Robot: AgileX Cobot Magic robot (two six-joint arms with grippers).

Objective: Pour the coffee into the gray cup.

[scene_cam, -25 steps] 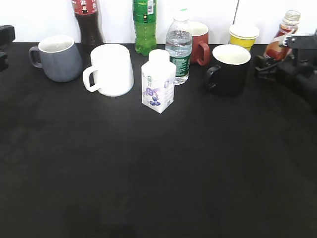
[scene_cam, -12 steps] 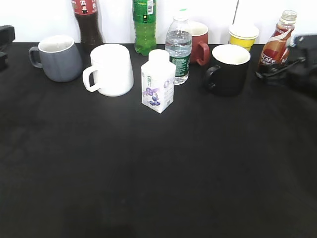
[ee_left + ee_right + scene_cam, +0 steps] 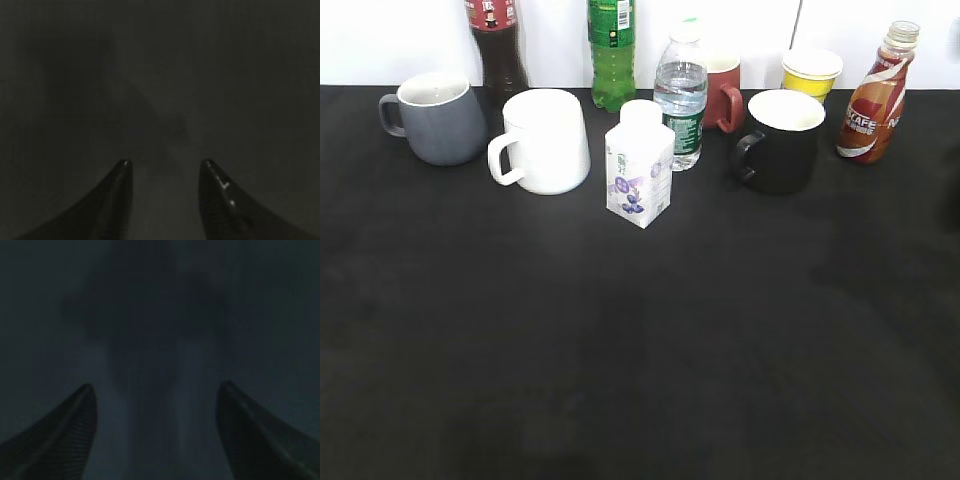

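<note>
The coffee bottle (image 3: pixel 873 97), slim and clear with a red-brown-white "CAFE" label, stands upright and uncapped at the back right of the black table. The gray cup (image 3: pixel 437 117), a blue-gray mug with its handle to the left, stands at the back left. Neither gripper shows in the exterior view. My left gripper (image 3: pixel 166 164) is open and empty over plain dark cloth. My right gripper (image 3: pixel 156 388) is open wide and empty over dark cloth; nothing lies between its fingers.
Between bottle and cup stand a white mug (image 3: pixel 542 141), a small white carton (image 3: pixel 639 170), a water bottle (image 3: pixel 681 98), a red mug (image 3: pixel 724 86), a black mug (image 3: pixel 780 140) and a yellow cup (image 3: pixel 812 72). A cola bottle (image 3: pixel 497 44) and a green bottle (image 3: pixel 612 50) stand behind.
The right arm has drawn back from the coffee bottle to the right and left the exterior view. The bottle stands free. The left arm's tip at the left edge is gone too.
</note>
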